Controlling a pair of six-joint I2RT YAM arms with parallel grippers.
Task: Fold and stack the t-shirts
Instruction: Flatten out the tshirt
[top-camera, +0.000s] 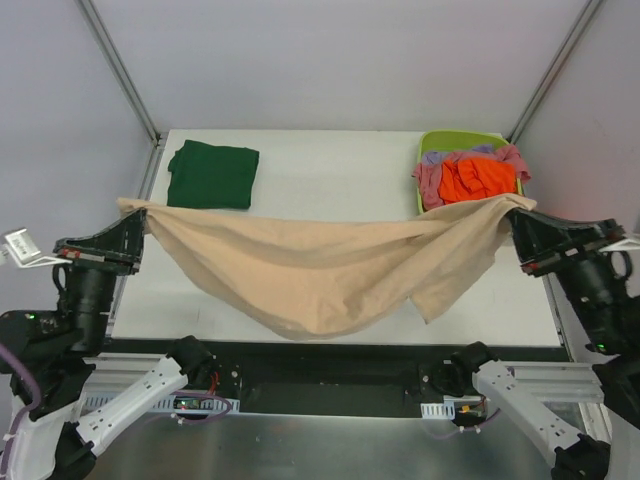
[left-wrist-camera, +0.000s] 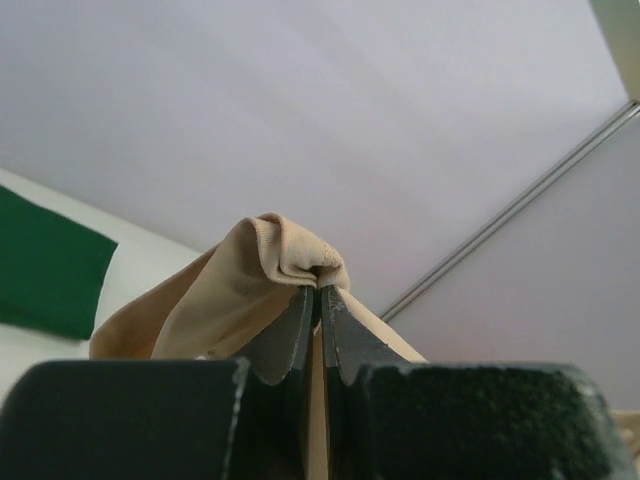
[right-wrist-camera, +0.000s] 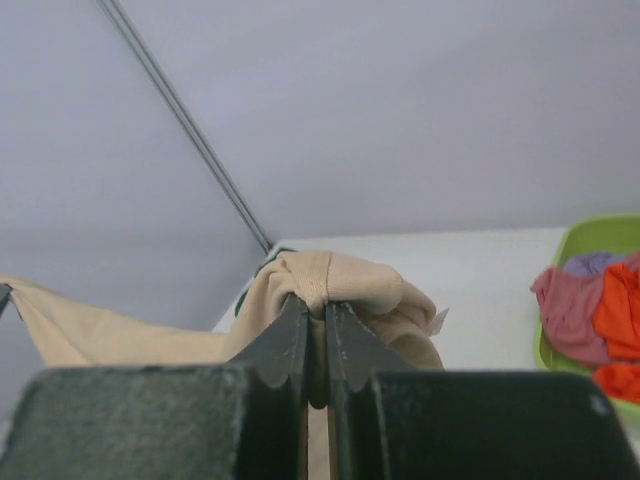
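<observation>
A beige-tan t-shirt (top-camera: 320, 265) hangs stretched between both arms above the table, sagging in the middle toward the front edge. My left gripper (top-camera: 138, 218) is shut on its left end, cloth bunched over the tips (left-wrist-camera: 318, 288). At the right, my right gripper (top-camera: 515, 215) is shut on the other end (right-wrist-camera: 316, 302). A folded dark green t-shirt (top-camera: 212, 174) lies flat at the back left. Orange (top-camera: 477, 179), pink and lilac t-shirts lie heaped in the basket.
A lime-green plastic basket (top-camera: 440, 140) stands at the back right corner of the white table (top-camera: 330, 170). Metal frame posts rise at both back corners. Grey walls close in the sides.
</observation>
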